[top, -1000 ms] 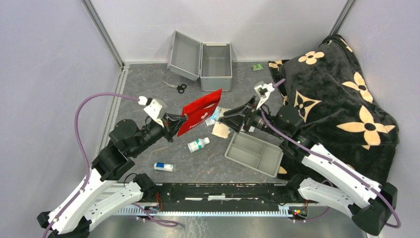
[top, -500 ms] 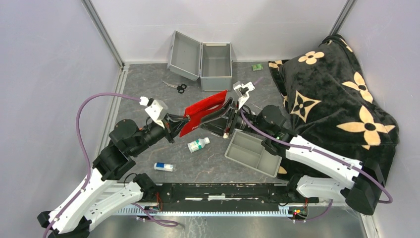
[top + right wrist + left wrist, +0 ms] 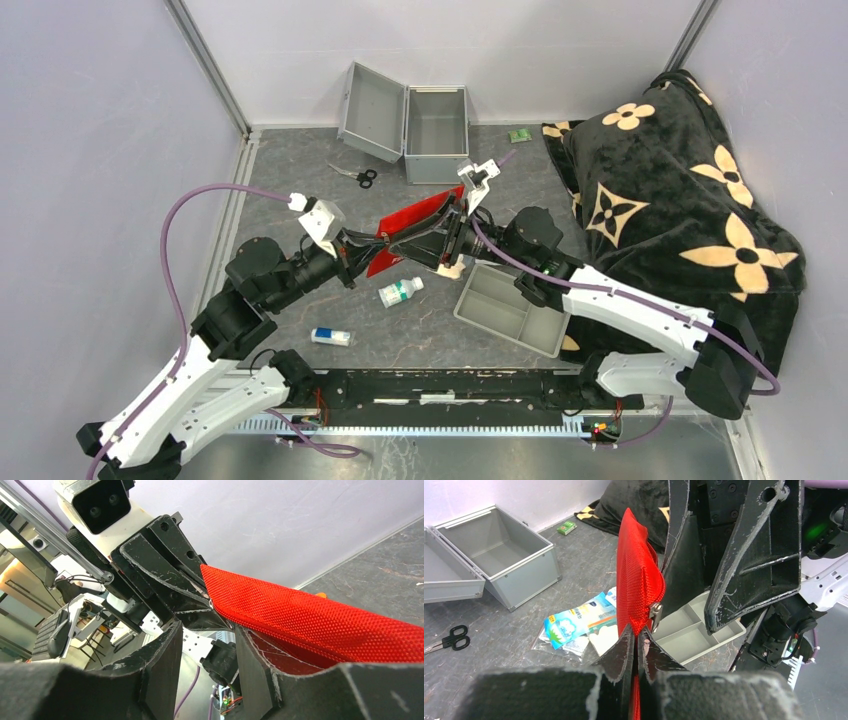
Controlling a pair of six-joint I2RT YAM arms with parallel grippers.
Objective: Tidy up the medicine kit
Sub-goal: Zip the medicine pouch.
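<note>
Now: left gripper [image 3: 634, 635] is clenched on the lower edge of the red pouch [image 3: 636, 580], holding it on edge above the table, just beside the zip pull [image 3: 655, 616]. The bite looks thin, fabric only.

Right gripper [image 3: 207, 630] is at the pouch's far side with its jaws apart and nothing clamped. In the left wrist view one finger stands close against the pouch, the other well clear. Touching or not, I cannot tell. Judged step: the right arm is going for the zip while the left steadies the pouch.

Below the pouch lie packets [image 3: 579, 622]. The bottle [image 3: 400, 291] and the grey tray [image 3: 515, 310] are just beside them, and a small box [image 3: 331, 337] lies nearer the arm bases. Scissors [image 3: 358, 176] lie farther back.

The kit [image 3: 437, 125] stands at the back of the table with its lid swung open to the left. It is empty and well apart from both grippers, so packing is not yet begun.

Risks:
- The right jaws may close on mesh and miss the pull, so the zip does not run.
- A pull along the zip could drag the pouch out of the thin left pinch and drop it onto the packets or knock the bottle over.
- The two grippers are very near each other, so a small overshoot would bring fingers together.
- The pouch blocks part of both wrist views, which makes aiming at the pull poor.
</note>
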